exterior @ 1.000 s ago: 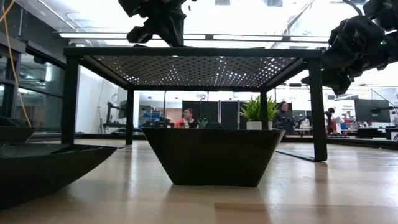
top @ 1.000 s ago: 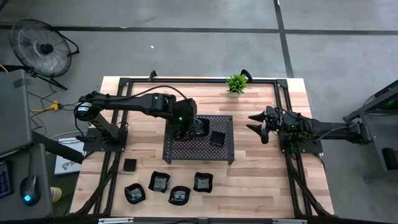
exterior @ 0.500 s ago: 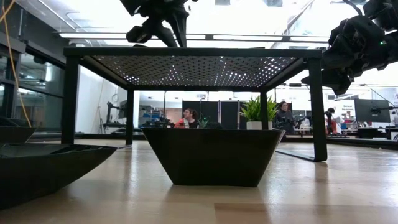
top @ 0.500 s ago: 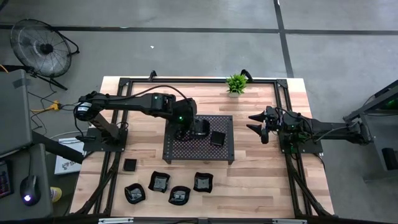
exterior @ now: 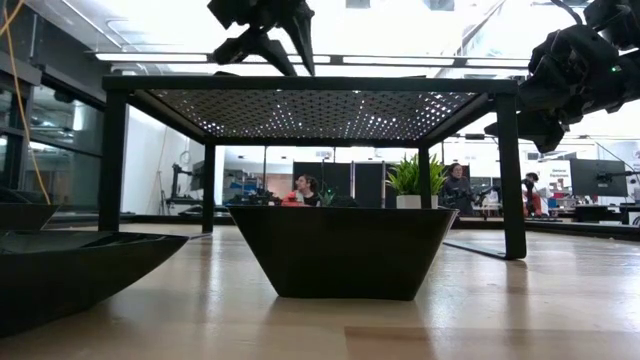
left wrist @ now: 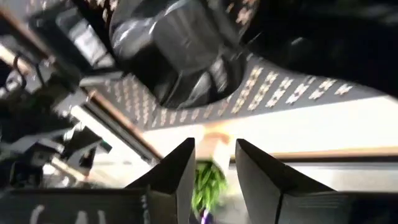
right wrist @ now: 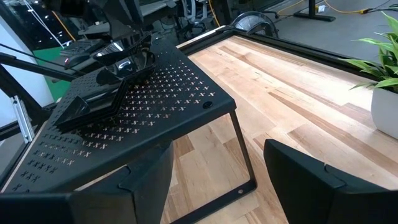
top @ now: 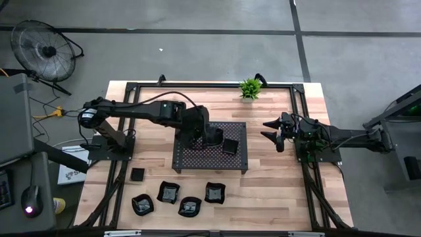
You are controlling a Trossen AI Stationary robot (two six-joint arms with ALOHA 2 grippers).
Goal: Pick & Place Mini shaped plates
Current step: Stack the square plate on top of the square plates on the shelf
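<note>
the left gripper [top: 197, 131] is hovering over the perforated tray [top: 187, 158], near its left half, with its jaws parted and holding nothing. a glossy round plate [top: 212, 136] is lying on the tray just beside the gripper, toward the tray's middle; in the left wrist view the same plate [left wrist: 180, 59] is sitting apart from the fingers [left wrist: 177, 171], so it looks released, not gripped. a square plate [top: 230, 146] is resting next to it, nearer the tray's right edge. five more plates [top: 170, 193] are waiting along the table's [top: 276, 191] near edge, left of centre, well apart from the tray; the left arm is plainly the nearer one for them. the right gripper [top: 272, 131] is waiting beyond the tray's right edge, jaws spread wide and empty. judging by this, the next pick lies toward the near edge from the left jaws.
</note>
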